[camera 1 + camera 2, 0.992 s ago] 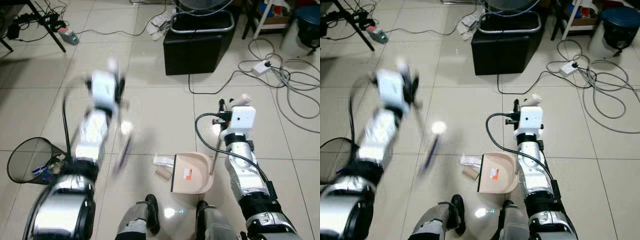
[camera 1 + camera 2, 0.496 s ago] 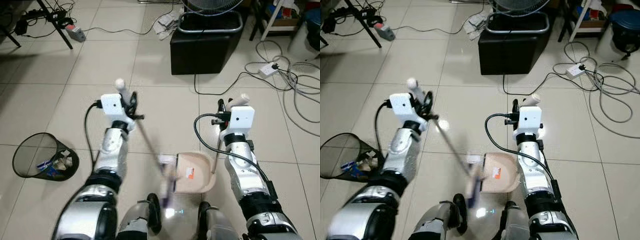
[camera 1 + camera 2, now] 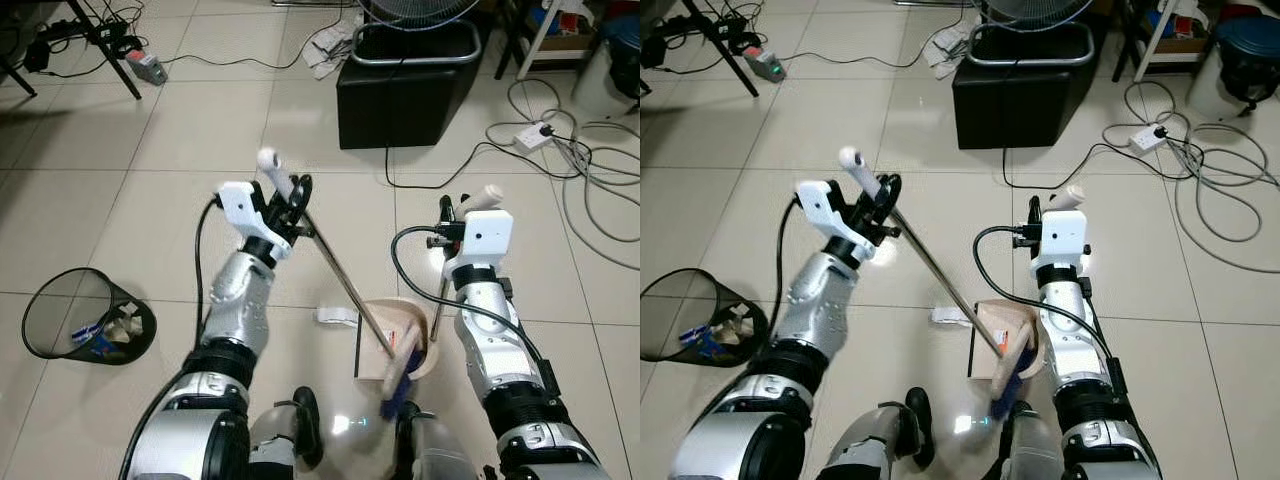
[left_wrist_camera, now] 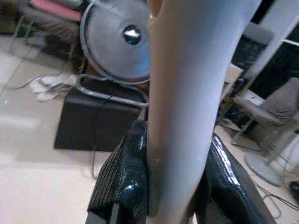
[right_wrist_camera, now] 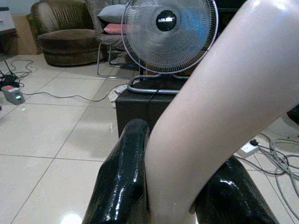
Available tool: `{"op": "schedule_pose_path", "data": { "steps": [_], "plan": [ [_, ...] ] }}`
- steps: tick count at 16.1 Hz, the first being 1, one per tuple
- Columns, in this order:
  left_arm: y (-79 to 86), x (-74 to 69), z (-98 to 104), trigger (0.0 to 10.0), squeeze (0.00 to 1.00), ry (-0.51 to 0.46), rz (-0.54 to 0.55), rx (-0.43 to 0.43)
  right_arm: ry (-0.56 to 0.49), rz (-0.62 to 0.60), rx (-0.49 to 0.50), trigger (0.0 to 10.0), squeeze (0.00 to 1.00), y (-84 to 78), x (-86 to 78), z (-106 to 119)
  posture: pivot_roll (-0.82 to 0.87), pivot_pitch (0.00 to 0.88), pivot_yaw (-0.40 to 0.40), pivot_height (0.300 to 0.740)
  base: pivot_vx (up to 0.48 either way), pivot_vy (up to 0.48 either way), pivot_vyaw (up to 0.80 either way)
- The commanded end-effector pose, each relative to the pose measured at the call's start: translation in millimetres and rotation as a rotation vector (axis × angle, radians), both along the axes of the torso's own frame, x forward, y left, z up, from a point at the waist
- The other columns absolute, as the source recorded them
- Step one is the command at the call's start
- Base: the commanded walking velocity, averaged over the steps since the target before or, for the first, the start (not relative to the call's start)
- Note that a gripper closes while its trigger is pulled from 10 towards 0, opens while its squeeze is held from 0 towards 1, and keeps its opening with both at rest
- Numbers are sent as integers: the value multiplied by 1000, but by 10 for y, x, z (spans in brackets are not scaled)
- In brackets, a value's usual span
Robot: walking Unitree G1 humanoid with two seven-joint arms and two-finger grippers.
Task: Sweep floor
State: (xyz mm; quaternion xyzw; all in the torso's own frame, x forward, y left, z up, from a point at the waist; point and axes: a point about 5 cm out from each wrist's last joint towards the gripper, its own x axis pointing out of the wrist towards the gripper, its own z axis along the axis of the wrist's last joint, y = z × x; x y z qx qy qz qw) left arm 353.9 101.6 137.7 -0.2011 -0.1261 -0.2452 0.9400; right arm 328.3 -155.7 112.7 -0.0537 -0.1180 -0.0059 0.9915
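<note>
On the tiled floor I log: dustpan, held by right gripper; left gripper clamps broom, its head now over the pan; bin left, black box ahead.

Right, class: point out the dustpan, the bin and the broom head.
dustpan [image 3: 372,352]: left eye view, on its flat pan.
bin [image 3: 45,300]: left eye view, on its mesh rim.
broom head [image 3: 1004,390]: right eye view, on the blue bristles at the dustpan's mouth.
</note>
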Motion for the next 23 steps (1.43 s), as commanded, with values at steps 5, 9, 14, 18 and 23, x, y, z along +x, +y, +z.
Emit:
{"op": "schedule_pose_path", "data": {
  "steps": [5, 9, 14, 18, 23],
  "plan": [
    [184, -57, 535, 10000, 0, -298, -209, 209, 28, -1, 44, 10000, 0, 6, -19, -73, 2, 179, 115, 740, 0, 0, 0],
    [748, -7, 1114, 10000, 0, -450, -74, 276, -22, -38, 124, 10000, 0, -126, -48, 84, -8, 148, 114, 740, 0, 0, 0],
    [1358, -98, 896, 10000, 0, -286, 288, 404, -91, 5, 175, 10000, 0, -223, -193, 673, -22, 124, 113, 740, 0, 0, 0],
    [1485, -310, 366, 10000, 0, -86, 458, 450, -160, 110, 182, 10000, 0, -126, -227, 1324, -27, 110, 109, 740, 0, 0, 506],
    [1466, -492, 187, 10000, 0, -1, 535, 463, -191, 146, 411, 10000, 0, -57, -218, 1609, -2, 90, 89, 740, 0, 0, 774]
  ]
}}
